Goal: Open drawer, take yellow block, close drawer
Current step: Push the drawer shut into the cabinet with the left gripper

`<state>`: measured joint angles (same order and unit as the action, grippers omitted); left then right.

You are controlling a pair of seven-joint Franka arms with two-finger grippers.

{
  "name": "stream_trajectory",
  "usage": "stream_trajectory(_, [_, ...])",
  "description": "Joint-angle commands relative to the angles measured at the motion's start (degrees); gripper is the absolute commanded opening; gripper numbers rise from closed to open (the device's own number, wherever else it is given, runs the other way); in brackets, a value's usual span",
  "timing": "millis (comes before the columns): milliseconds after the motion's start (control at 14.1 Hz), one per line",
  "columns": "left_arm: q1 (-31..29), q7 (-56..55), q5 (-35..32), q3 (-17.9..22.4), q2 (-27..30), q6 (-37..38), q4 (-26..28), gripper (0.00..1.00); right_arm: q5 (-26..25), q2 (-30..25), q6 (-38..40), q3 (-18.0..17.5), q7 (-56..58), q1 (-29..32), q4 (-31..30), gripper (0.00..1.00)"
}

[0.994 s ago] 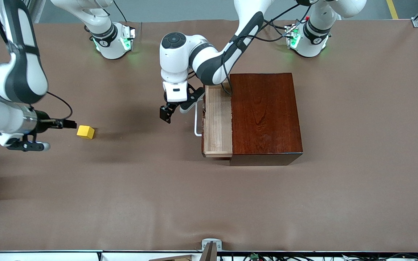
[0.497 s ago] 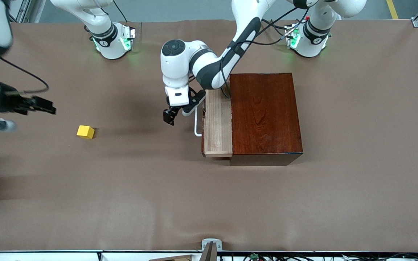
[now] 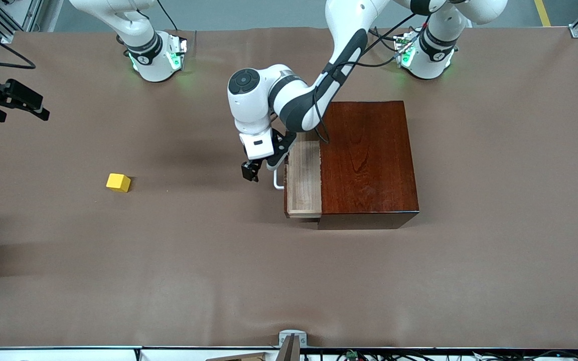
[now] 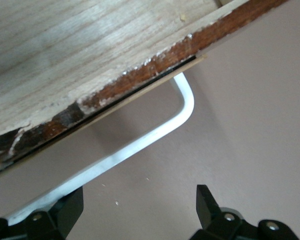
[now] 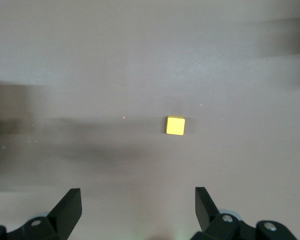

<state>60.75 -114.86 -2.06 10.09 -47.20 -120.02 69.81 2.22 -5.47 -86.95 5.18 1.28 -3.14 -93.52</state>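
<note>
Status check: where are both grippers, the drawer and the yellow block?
Left gripper open at drawer handle; drawer part open. Right gripper open, empty, aloft at table edge. Yellow block on table, unobstructed.

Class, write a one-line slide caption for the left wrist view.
Open left pincer beside the white handle of the partly open pale-wood drawer.

We find the drawer (image 3: 303, 178) partly out of the wooden box (image 3: 367, 163), projecting toward the right arm's end of the table (image 3: 289, 281). The yellow block (image 3: 118, 182) lies on the table, well apart from the drawer, toward that same end.
</note>
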Motion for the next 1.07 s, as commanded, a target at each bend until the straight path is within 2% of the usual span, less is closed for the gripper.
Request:
stream_trajectory(0, [-1.9, 2.5, -1.9, 0.0, 2.3, 6.2, 0.3, 1.0, -2.0, -0.8, -1.8, -0.3, 1.2, 0.2, -1.5, 1.0])
stream_trajectory(284, [-3.6, 3.1, -1.9, -0.1, 2.6, 11.0, 0.3, 1.0, -2.0, -0.7, -1.7, -0.3, 1.4, 0.0, -1.5, 1.0])
stream_trajectory(994, [-6.7, 3.6, -1.9, -0.1, 2.5, 13.9, 0.4, 1.0, -2.0, -0.5, -1.5, -0.2, 1.0, 0.4, -1.5, 1.0])
